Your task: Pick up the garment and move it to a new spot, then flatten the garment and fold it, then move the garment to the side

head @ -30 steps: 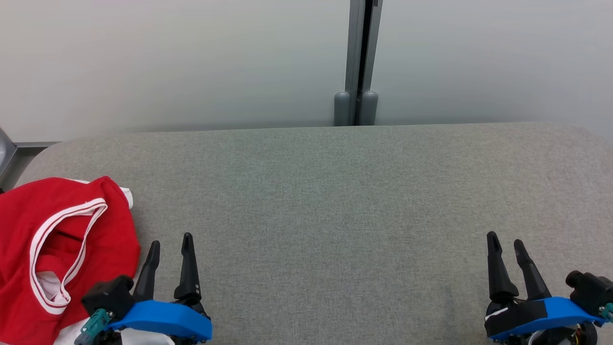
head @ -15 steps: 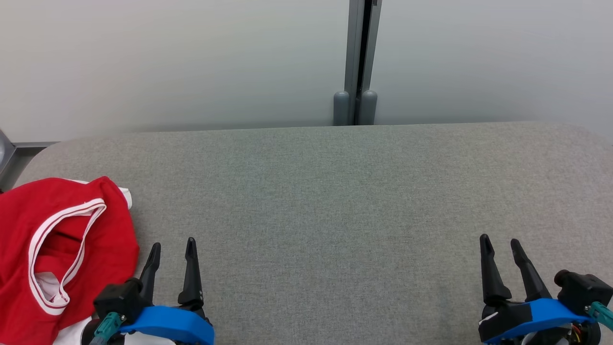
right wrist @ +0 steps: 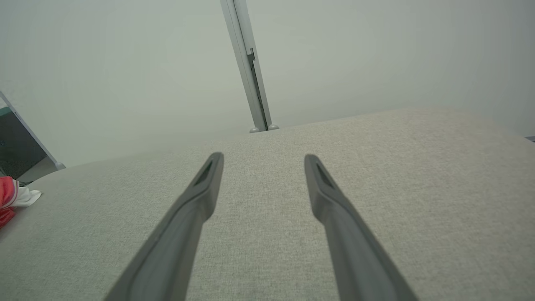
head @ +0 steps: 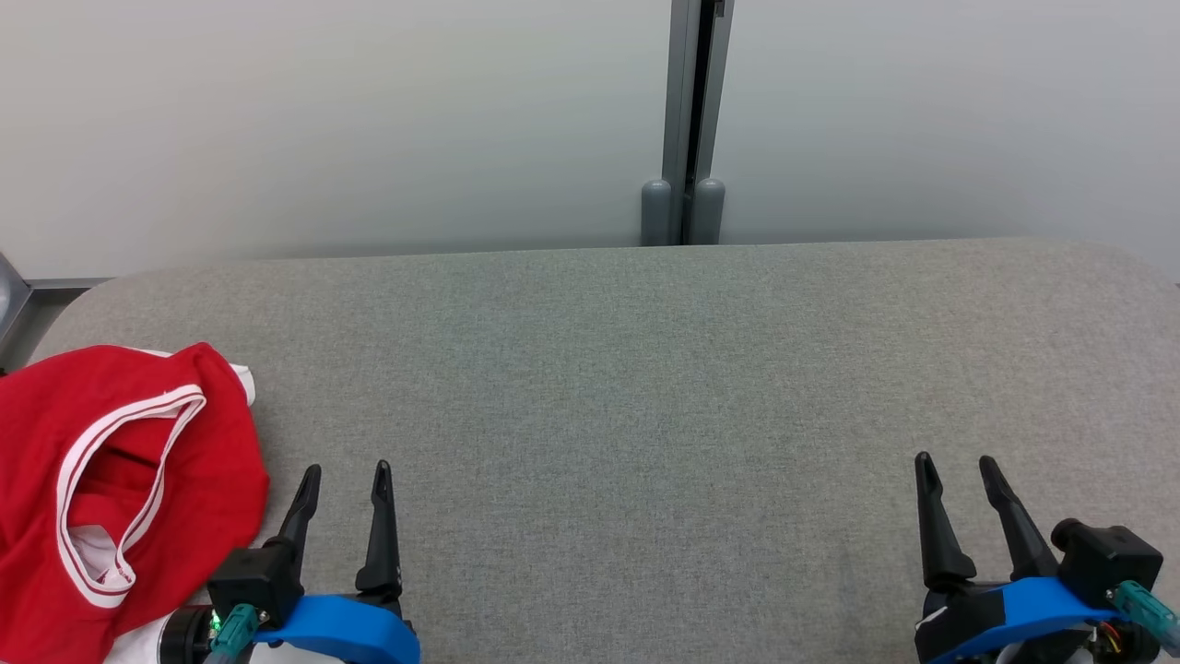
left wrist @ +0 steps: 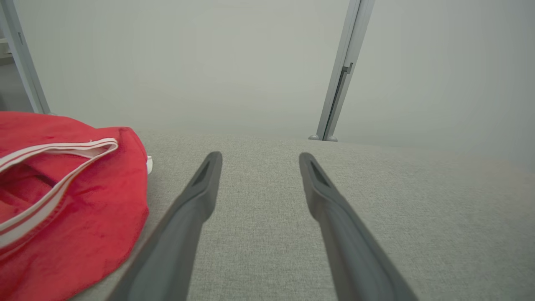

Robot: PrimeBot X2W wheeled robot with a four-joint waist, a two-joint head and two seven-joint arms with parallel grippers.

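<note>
**Both grippers open and empty; garment at the table's left end.**

The red garment [head: 129, 480], trimmed in white, lies crumpled on the grey table [head: 645, 369], just left of the left gripper [head: 346, 475]. That gripper's jaws stand apart with nothing between them. The right gripper [head: 954, 466], jaws also apart and empty, sits over bare fabric well apart from the garment. The left wrist view shows the garment's white-edged opening close beside the left finger [left wrist: 188, 209]; contact cannot be confirmed. The right wrist view shows a red and white edge of the garment at its far left, plus a dark panel [right wrist: 16, 146], possibly a screen. A grey post [head: 684, 120] stands behind the table.
</note>
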